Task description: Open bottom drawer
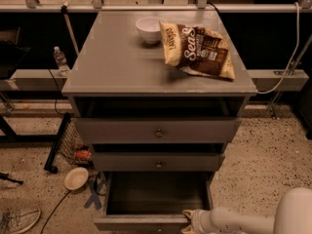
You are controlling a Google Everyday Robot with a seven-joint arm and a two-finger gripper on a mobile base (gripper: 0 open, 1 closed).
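The single camera view looks down on a grey cabinet (122, 62) standing on a speckled floor (263, 165). The bottom drawer (136, 223) is at the very foot of the cabinet and is pulled well out, so its dark inside shows and looks empty; its front runs along the lower edge of the picture. The gripper (187, 217) is at the right end of that front, touching or just beside its top edge, on the end of a white arm (243, 221) that comes in from the lower right corner. The gripper is open and no longer clamped on the drawer. Above the open drawer are the middle drawer (158, 162) and the top drawer (156, 130), each with a small round knob and a dark gap over it. On the cabinet top a white bowl (148, 29) stands near the back, with a yellow and brown chip bag (200, 50) lying just beside it to the right. On the floor left of the cabinet lie a pale round dish (76, 178), a blue item (95, 193) close to the drawer's left side, a wire basket (72, 141) with something orange in it, and a dark cable. A water bottle (60, 61) stands on a low beam further left.
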